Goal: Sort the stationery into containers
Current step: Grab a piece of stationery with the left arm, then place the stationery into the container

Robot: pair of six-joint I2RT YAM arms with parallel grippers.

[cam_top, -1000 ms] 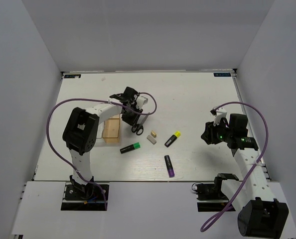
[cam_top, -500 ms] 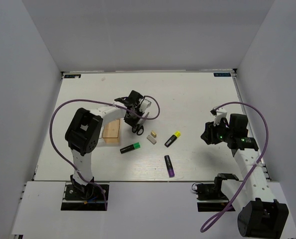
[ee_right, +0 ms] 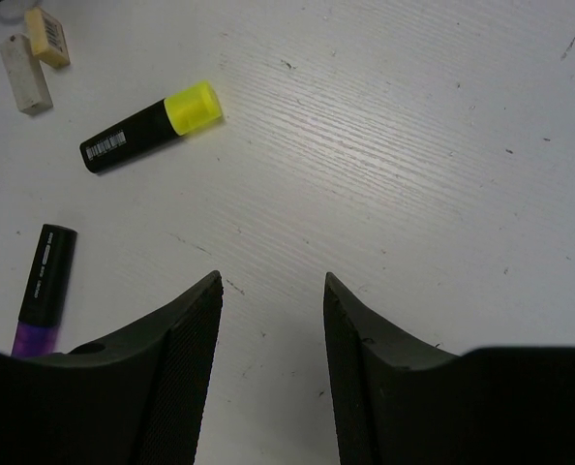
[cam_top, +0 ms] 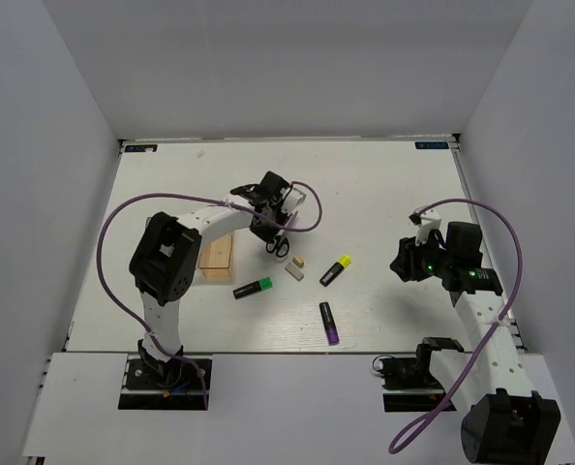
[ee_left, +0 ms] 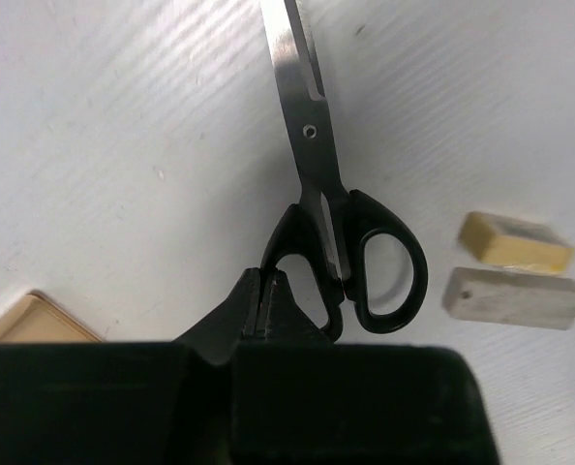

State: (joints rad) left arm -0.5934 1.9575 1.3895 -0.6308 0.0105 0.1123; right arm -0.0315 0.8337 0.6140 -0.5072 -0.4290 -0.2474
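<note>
My left gripper is shut on the left handle ring of black-handled scissors, low over the table. Just right of them lie a beige eraser and a grey-white eraser. The tan box stands left of the gripper. The green highlighter, yellow highlighter and purple highlighter lie loose on the table. My right gripper is open and empty, right of them. The grey box is not visible.
The erasers also show at the top left of the right wrist view. The white table is walled on three sides. The left arm's purple cable loops beside its wrist.
My left gripper has moved right and slightly away from the tan box, taking the scissors with it toward the erasers. The right arm has not moved.
</note>
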